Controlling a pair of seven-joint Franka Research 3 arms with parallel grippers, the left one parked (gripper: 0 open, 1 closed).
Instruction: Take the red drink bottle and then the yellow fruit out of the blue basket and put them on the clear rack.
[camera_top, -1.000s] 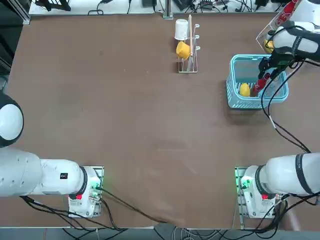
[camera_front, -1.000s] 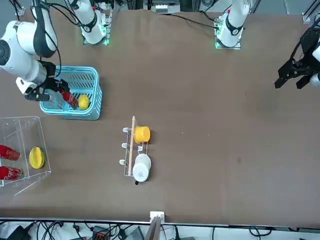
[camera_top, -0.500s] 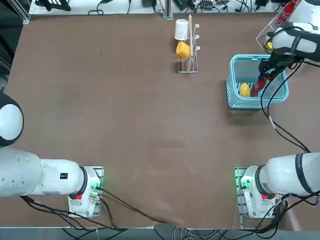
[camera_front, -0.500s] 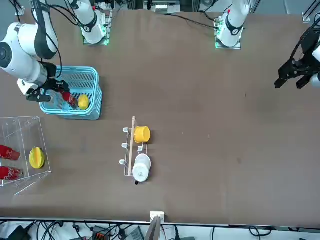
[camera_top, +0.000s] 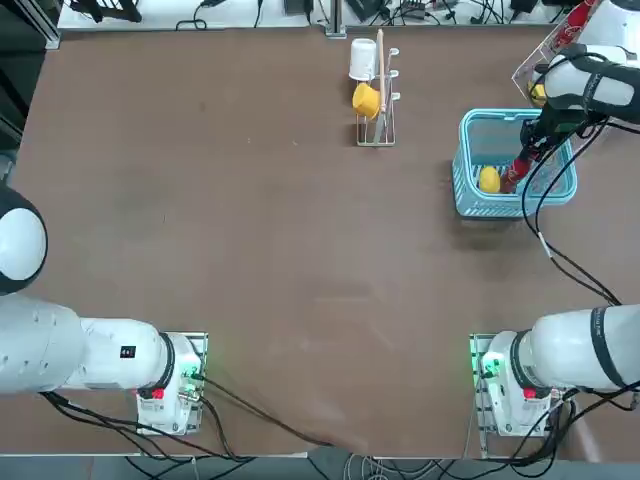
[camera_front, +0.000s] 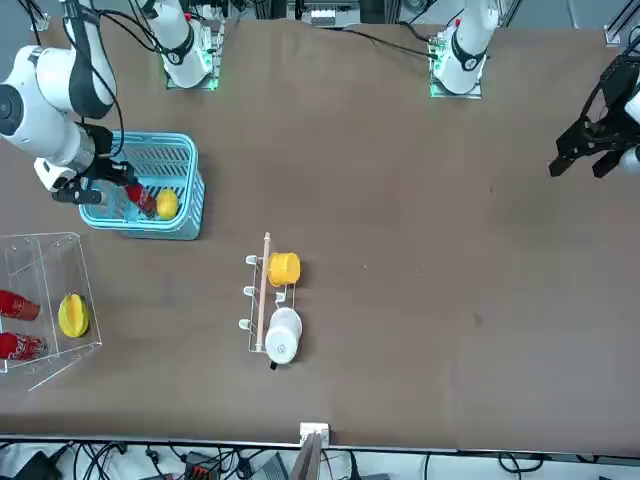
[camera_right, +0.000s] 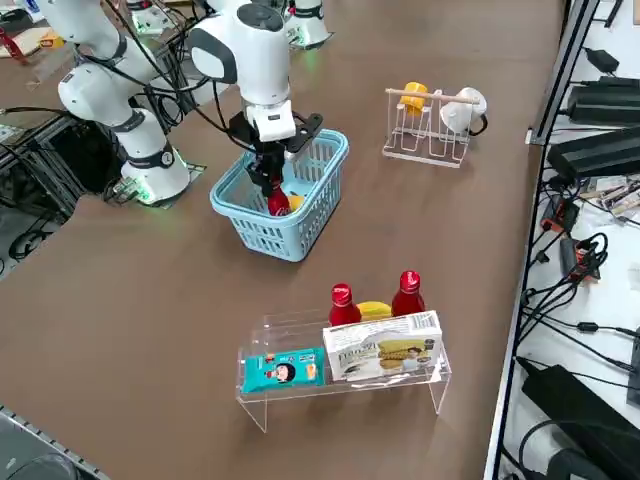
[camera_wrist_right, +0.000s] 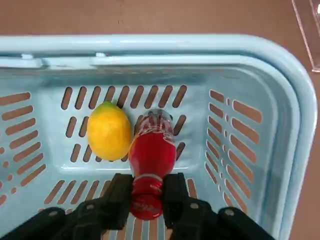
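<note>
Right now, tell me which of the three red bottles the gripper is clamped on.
The red drink bottle inside the blue basket, beside the yellow fruit. The right gripper pinches its neck; the other two red bottles stand untouched on the clear rack.

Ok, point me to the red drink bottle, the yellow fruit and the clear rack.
red drink bottle (camera_wrist_right: 152, 152), right wrist view, on its red body.
yellow fruit (camera_wrist_right: 109, 131), right wrist view, middle of the fruit.
clear rack (camera_right: 345, 400), right side view, on its clear front panel's lower part.
</note>
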